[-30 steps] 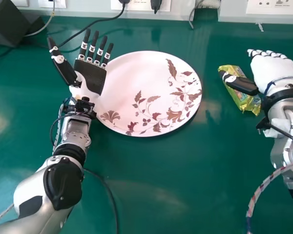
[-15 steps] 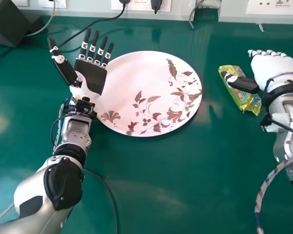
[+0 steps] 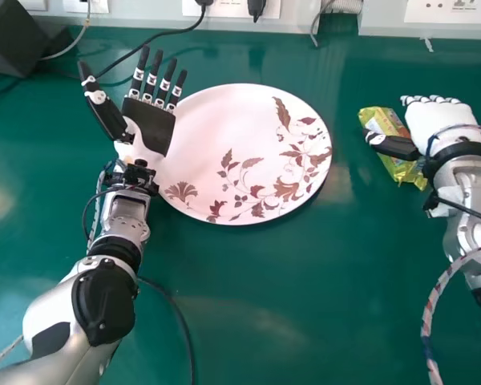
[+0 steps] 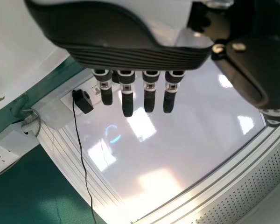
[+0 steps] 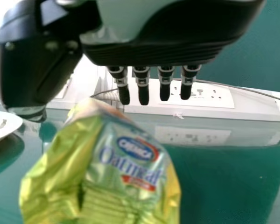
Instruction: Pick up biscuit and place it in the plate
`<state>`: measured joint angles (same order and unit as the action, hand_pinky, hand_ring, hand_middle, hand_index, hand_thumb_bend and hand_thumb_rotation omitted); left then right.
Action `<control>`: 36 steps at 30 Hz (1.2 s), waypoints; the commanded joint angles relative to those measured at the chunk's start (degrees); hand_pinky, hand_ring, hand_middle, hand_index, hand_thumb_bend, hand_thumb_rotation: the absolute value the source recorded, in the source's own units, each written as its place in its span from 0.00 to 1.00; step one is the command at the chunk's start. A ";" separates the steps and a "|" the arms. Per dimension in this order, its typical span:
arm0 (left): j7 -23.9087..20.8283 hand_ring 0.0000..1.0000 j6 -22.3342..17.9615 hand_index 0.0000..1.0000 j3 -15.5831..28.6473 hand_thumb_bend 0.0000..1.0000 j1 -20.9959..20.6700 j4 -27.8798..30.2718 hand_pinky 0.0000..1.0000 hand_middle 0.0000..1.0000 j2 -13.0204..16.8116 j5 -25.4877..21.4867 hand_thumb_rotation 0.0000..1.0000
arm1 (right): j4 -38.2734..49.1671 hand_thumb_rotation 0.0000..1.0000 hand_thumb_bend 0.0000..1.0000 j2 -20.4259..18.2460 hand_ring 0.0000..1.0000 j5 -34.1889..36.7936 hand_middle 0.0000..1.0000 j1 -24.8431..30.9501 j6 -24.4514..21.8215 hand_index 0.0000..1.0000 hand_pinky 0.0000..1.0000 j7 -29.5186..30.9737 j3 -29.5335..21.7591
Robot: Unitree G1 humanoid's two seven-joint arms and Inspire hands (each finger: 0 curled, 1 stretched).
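Head view has the biscuit packet (image 3: 402, 170) lying on the green counter (image 3: 264, 313), to the right of the plate (image 3: 216, 120) and apart from it. Its wrapper is yellow and green, and it lies slantwise, one end toward the plate and the other under my right hand (image 3: 439, 120). That hand comes in from the right, its pale back up and its thumb (image 3: 394, 146) reaching across above the wrapper. I can't tell whether the thumb touches it. Right wrist view shows my fingers (image 5: 143, 91) extended and relaxed, curled round nothing, so I have no grip on the packet, whose crinkled wrapper is close to the camera.

The plate is round and white, with brown leaves and flowers along its right and lower parts. My left hand (image 3: 151, 128) idles by its left edge, palm up, fingers straight and thumb spread, holding nothing. At the back of the counter, a black cable (image 3: 164, 34) runs to a wall socket.
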<state>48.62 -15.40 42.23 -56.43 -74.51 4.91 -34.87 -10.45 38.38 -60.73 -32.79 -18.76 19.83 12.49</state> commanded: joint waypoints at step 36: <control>0.77 0.95 0.48 0.98 0.21 1.00 1.91 -0.95 1.00 0.98 -0.72 -0.17 0.53 | -15.98 1.00 0.81 -2.69 1.00 3.17 1.00 -5.73 -1.66 1.00 1.00 -7.86 6.47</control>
<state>49.04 -15.27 42.27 -56.46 -74.52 4.87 -34.89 -25.53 36.18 -58.23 -39.20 -19.99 11.69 18.32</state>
